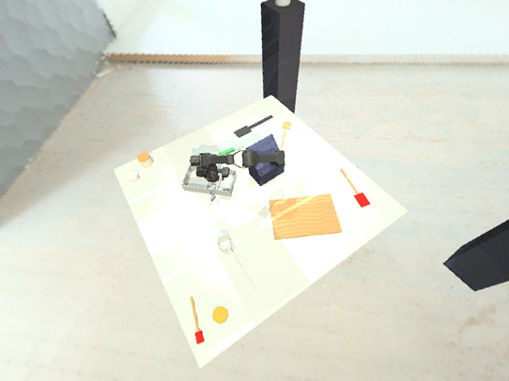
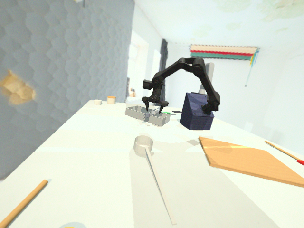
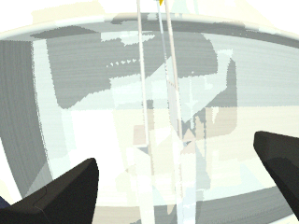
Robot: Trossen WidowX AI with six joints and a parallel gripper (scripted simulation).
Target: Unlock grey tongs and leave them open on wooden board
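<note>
The grey tongs (image 1: 213, 195) (image 3: 144, 93) lie across the roasting tin (image 1: 196, 189) (image 2: 133, 113) (image 3: 16, 84). In the wrist view their two long arms run close together, nearly parallel, with a small yellow part at the top edge. My gripper (image 2: 153, 112) (image 3: 179, 154) is open and empty, pointing down just above the tin. Its fingers stand on either side of the tongs, with the tongs between them in the wrist view and no contact visible. The top view shows the arm hiding part of the tongs. The wooden board (image 1: 306, 225) (image 2: 245, 162) lies flat with nothing on it.
The navy block (image 1: 262, 175) (image 2: 196, 121) under the arm stands beside the tin. A round long-handled cup (image 1: 224, 243) (image 2: 143, 145) is in front of the tin. A green-handled tool (image 1: 226, 152) lies behind it. A red-ended tool (image 1: 362, 200) lies beyond the board.
</note>
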